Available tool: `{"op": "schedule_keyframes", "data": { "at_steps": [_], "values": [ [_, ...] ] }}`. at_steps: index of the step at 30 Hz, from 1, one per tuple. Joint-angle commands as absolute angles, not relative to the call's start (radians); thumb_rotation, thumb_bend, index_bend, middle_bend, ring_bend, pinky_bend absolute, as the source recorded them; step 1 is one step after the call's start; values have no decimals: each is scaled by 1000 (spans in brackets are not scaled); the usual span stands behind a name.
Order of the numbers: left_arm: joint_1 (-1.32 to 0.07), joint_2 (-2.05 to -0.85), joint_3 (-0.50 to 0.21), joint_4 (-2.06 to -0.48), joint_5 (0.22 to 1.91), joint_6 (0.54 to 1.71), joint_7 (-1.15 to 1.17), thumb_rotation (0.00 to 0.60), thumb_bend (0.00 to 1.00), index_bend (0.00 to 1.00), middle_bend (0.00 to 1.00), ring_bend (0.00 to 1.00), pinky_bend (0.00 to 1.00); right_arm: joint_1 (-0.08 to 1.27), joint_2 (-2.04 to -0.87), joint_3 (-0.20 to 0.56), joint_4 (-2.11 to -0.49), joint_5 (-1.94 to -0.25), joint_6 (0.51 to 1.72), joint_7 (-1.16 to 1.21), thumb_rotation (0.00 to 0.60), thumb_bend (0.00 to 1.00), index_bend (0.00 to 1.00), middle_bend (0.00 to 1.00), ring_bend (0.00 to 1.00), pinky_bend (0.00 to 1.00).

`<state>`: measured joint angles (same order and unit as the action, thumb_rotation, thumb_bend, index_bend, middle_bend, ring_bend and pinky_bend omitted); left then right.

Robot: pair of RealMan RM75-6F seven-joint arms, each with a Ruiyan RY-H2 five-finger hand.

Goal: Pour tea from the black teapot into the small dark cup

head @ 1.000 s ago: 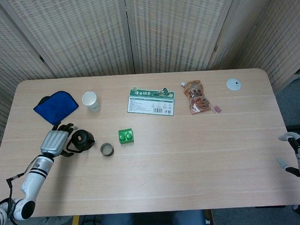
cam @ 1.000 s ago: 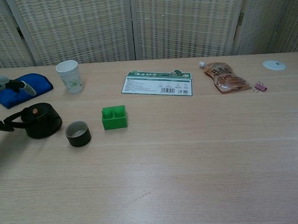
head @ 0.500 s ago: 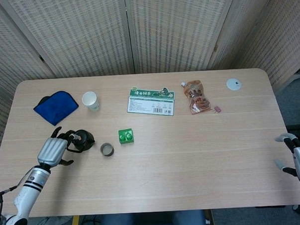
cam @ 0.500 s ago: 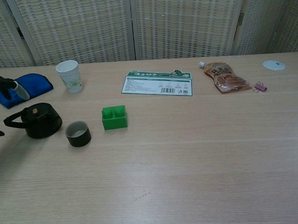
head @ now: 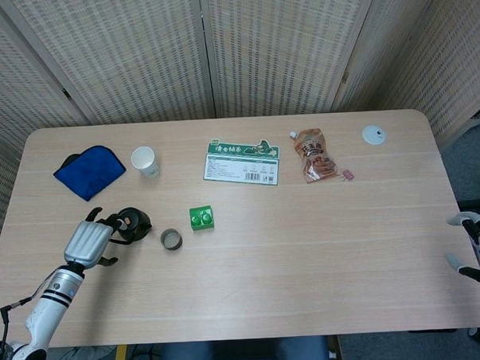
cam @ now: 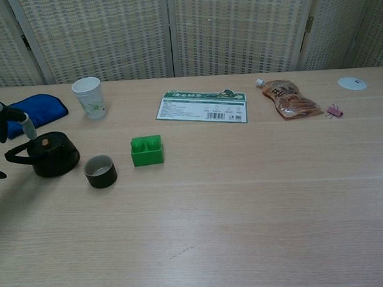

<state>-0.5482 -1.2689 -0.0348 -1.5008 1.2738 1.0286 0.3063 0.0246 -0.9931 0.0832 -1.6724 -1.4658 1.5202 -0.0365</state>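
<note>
Now, left hand (head: 87,241): fingers spread, empty, at the teapot's (cam: 51,154) nine o'clock.
Cup (cam: 100,171): at teapot's four o'clock.
Right hand (head: 478,249): empty.

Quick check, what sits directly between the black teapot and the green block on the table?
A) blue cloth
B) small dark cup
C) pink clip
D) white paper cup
B. The small dark cup stands upright on the table, to the right of the black teapot and to the left of the green block; the other three things lie elsewhere.
</note>
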Motion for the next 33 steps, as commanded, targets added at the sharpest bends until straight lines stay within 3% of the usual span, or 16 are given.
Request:
{"op": "schedule_keyframes", "data": {
  "at_steps": [1,4,33],
  "values": [
    [-547,-1271,-35,-1502,1272,1027,306,600,36,366,258,304,59,24,-993,83,-1671,-1467,1523,-35,600,132,344,298,255,322],
    [-546,-1272,-37,-1504,1273,1028,304,600,36,374,291,299,0,23,-993,85,-1670,-1468,1526,-32,600,132,344,298,255,315],
    [-551,-1330,-38,-1461,1289,1008,296,600,36,412,370,359,0,13,-973,94,-1675,-1452,1540,-21,600,124,344,298,255,300]
  ]
}}
